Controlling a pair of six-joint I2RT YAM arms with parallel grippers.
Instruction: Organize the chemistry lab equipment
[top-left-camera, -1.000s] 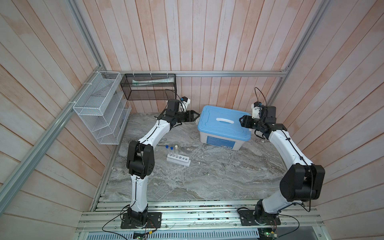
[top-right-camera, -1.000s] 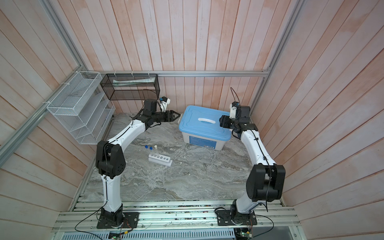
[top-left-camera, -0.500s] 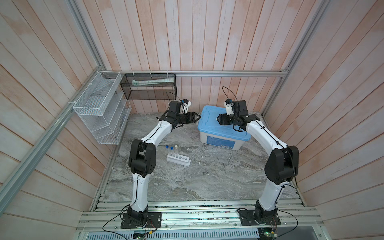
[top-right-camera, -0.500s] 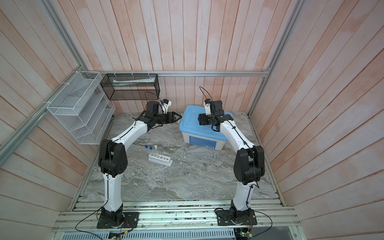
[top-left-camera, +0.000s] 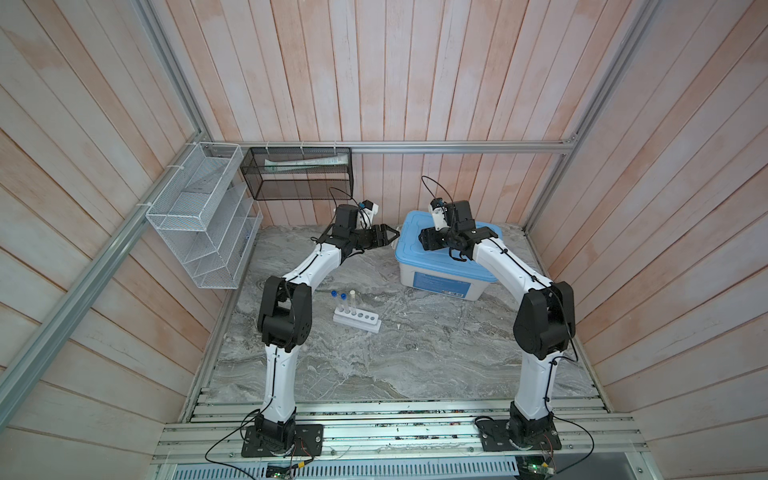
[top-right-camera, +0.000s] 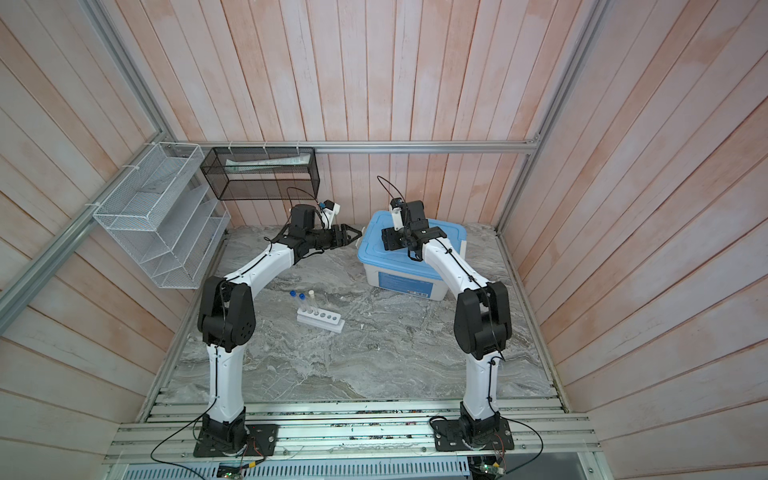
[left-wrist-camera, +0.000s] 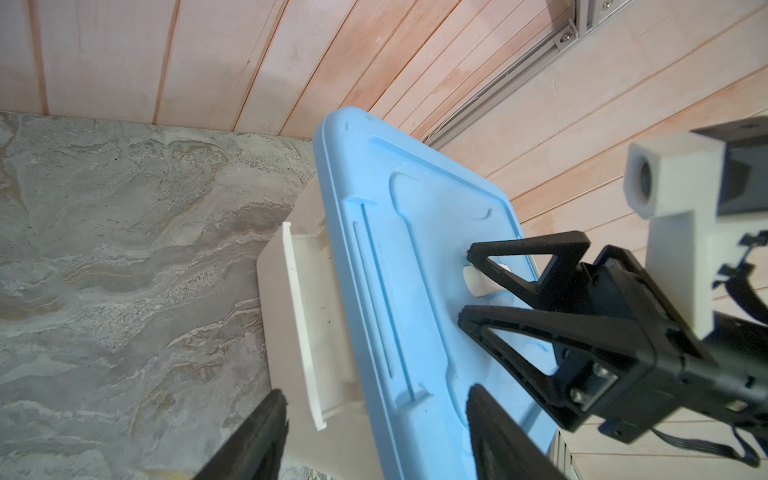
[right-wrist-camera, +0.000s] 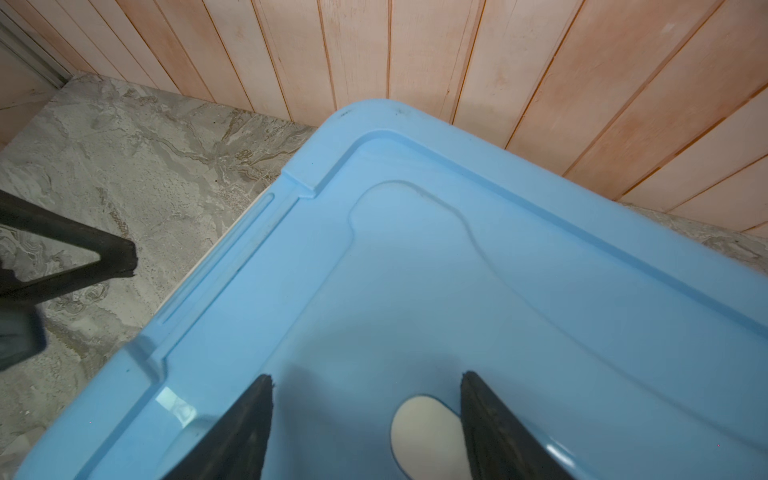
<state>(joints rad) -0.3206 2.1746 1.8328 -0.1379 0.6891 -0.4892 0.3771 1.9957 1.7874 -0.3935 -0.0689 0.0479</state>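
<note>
Marble bench, pink plank walls. I see my right gripper (top-left-camera: 428, 241) has swung in over the blue-lidded bin (top-left-camera: 440, 272) in the last sec, jaws spread astride the lid handle (right-wrist-camera: 428, 436). Left gripper (top-left-camera: 388, 237) waits released just beside the bin. Tube rack (top-left-camera: 357, 320) sits nearer me than the bin. Prob a lid lift.

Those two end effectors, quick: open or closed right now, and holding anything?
Left end effector: open, empty, beside the end of the blue-lidded box.
Right end effector: open, empty, over the blue lid by its white handle.
</note>
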